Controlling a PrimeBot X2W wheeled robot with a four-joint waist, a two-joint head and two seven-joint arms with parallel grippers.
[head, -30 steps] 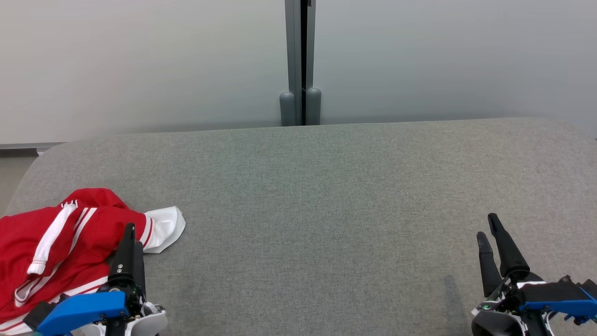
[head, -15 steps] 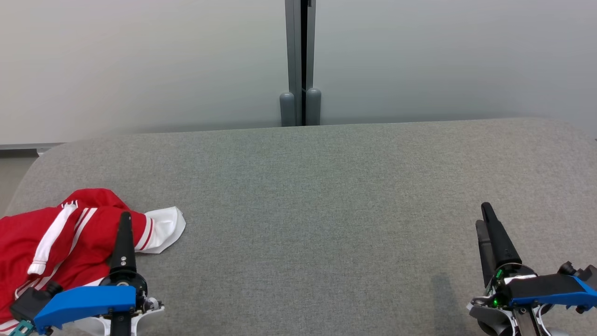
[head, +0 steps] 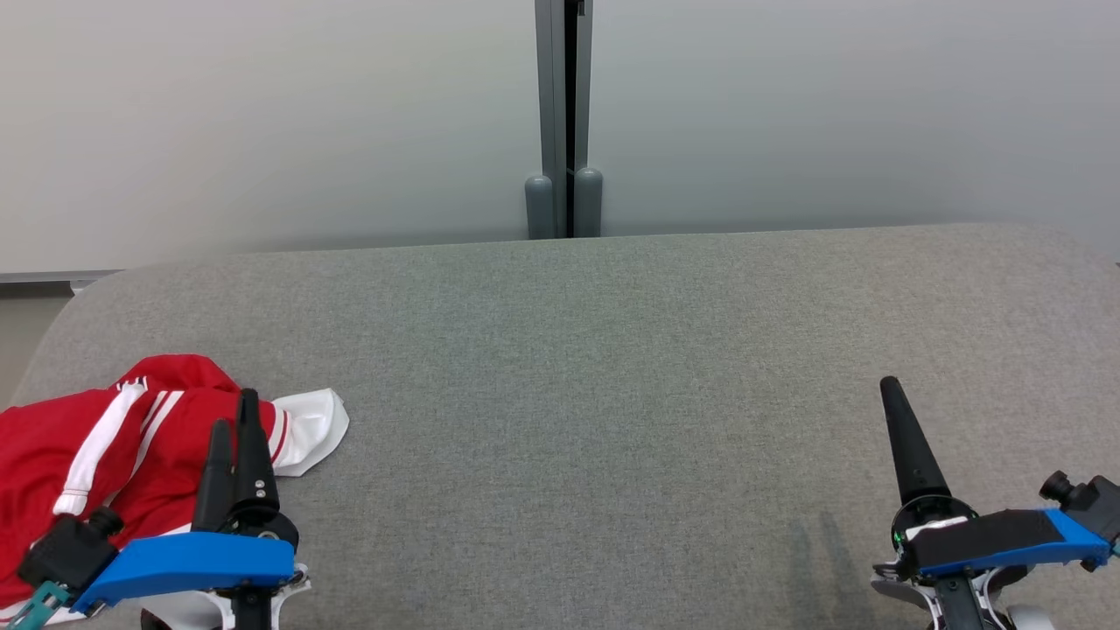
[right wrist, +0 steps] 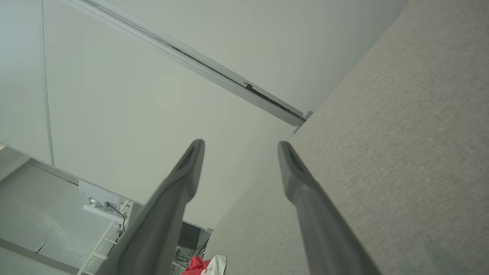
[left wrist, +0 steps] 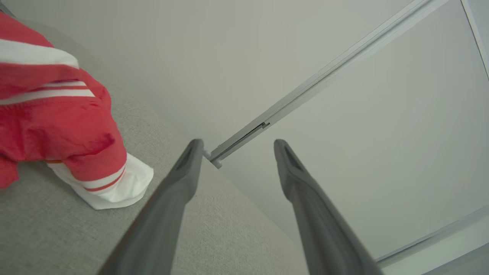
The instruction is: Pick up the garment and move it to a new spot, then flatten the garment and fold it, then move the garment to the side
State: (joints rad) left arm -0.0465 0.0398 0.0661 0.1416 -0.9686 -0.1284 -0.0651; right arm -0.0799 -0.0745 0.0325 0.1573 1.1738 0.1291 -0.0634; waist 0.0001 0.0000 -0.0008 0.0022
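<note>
Left end effector released, empty, poised by the crumpled red garment at near left. Right end effector released, empty, well apart. Best: pinch a thick fold near the white cuff, then carry it to bare mid worktop.

grey fabric surface, maybe table; pale wall, grey seam

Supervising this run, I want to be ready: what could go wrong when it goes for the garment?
1. The crumpled garment lies at the table's left edge; a pull could drag it off.
2. The open left gripper is nearest the white cuff; gripping only that may leave the rest trailing.
</note>
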